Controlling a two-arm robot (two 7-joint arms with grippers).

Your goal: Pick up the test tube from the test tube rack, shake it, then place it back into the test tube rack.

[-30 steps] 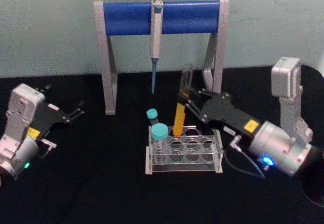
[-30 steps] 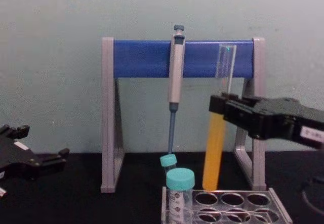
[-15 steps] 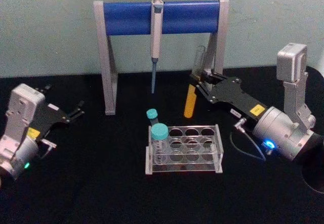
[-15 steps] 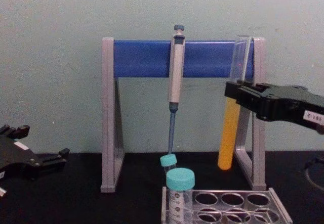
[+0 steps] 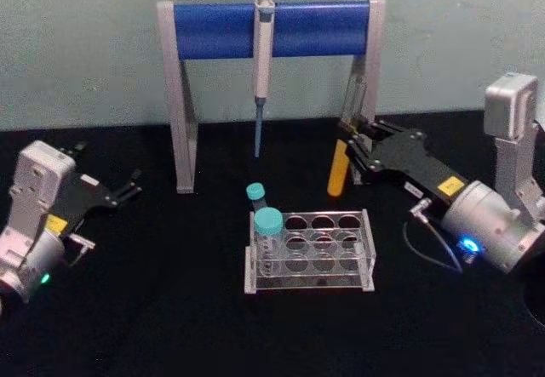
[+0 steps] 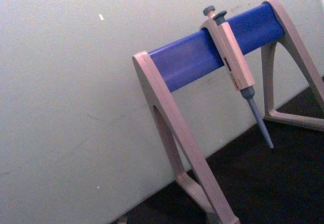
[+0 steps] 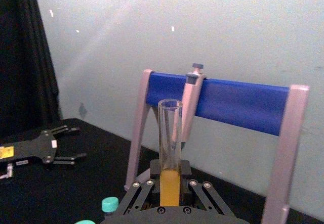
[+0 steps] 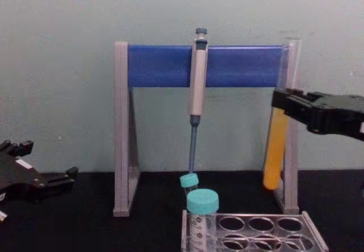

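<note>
A: Where do we have the test tube (image 5: 338,173) relative to the test tube rack (image 5: 312,282)?

B: Out of it. We hold it in the air behind the rack's back right corner, nearly upright and mouth up, its round bottom clear of the black bench (image 5: 170,317). Orange-yellow liquid fills its lower part.

A: And our right hand (image 5: 346,141)?

B: It is closed on the tube around the middle, about level with the top of the liquid. The clear upper part stands up past the fingers.

A: What do we have around the rack?

B: Two teal-capped tubes (image 5: 268,221) stand in the rack's left column, one behind the other. The rack's other holes show as bare rings. Behind the rack is the pipette stand (image 5: 217,30), with grey legs and a blue bar. A pipette (image 5: 262,54) hangs from the bar, its tip pointing down behind the rack's left side.

A: Does anything stand in the way?

B: The stand's right leg, behind the rack's right end, is close behind the tube. From the chest view the tube overlaps that leg, and we cannot tell whether they touch.

A: And our left hand (image 5: 102,171)?

B: It is well to the left of the rack, low over the bench, with its fingers spread apart.
</note>
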